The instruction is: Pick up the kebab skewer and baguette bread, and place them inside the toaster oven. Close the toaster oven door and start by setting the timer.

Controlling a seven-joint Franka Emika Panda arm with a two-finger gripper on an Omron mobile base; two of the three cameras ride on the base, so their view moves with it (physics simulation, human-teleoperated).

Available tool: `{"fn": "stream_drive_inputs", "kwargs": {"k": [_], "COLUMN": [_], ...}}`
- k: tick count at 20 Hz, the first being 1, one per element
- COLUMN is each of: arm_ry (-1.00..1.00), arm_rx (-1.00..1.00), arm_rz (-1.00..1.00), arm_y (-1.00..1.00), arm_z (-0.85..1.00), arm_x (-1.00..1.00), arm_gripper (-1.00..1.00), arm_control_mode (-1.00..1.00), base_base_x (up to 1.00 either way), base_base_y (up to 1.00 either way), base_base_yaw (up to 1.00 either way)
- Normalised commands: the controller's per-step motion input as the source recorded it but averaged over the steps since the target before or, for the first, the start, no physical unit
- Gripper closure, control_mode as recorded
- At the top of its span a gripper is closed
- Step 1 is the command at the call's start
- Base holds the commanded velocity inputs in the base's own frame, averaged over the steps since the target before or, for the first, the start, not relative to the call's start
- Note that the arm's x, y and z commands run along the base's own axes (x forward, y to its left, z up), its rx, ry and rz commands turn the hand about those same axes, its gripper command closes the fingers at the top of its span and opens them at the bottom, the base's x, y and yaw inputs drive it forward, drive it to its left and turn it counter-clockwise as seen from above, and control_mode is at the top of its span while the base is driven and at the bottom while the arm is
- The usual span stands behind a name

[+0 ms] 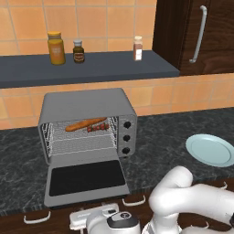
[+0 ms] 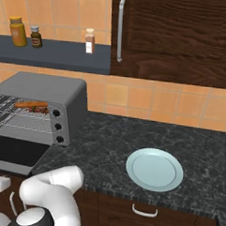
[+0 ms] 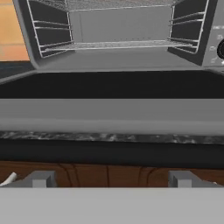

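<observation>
The toaster oven (image 1: 87,103) stands on the dark counter with its door (image 1: 87,178) folded down flat towards me. On the wire rack inside lie the baguette bread (image 1: 84,124) and, at its right end, the kebab skewer (image 1: 98,128); both also appear as baguette bread (image 2: 31,104) and kebab skewer (image 2: 38,110) from the right. Three black knobs (image 1: 126,137) run down the oven's right side. My gripper (image 3: 113,180) is open and holds nothing. It hangs low in front of the counter edge, facing the door (image 3: 112,114) and the cavity behind it.
A pale blue plate (image 1: 210,150) lies on the counter right of the oven. Three bottles (image 1: 56,48) stand on the dark shelf above. A tall wooden cabinet (image 2: 175,38) rises at the right. Drawer fronts with white handles (image 1: 134,201) run below the counter edge.
</observation>
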Motion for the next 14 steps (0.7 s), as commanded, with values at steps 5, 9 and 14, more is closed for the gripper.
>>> {"fn": "stream_drive_inputs", "kwargs": {"k": [5,9,14], "arm_ry": [-0.01,-0.02,-0.01], "arm_rx": [0.00,0.00,0.00], "arm_rz": [0.00,0.00,0.00], "arm_y": [0.00,0.00,0.00], "arm_z": [-0.02,-0.20,-0.29], "arm_x": [0.17,0.05,0.04], "arm_gripper": [-1.00,-1.00,-1.00], "arm_control_mode": [-1.00,-1.00,-1.00], "base_base_x": [0.00,0.00,0.00], "base_base_y": [0.00,0.00,0.00], "base_base_yaw": [0.00,0.00,0.00]}}
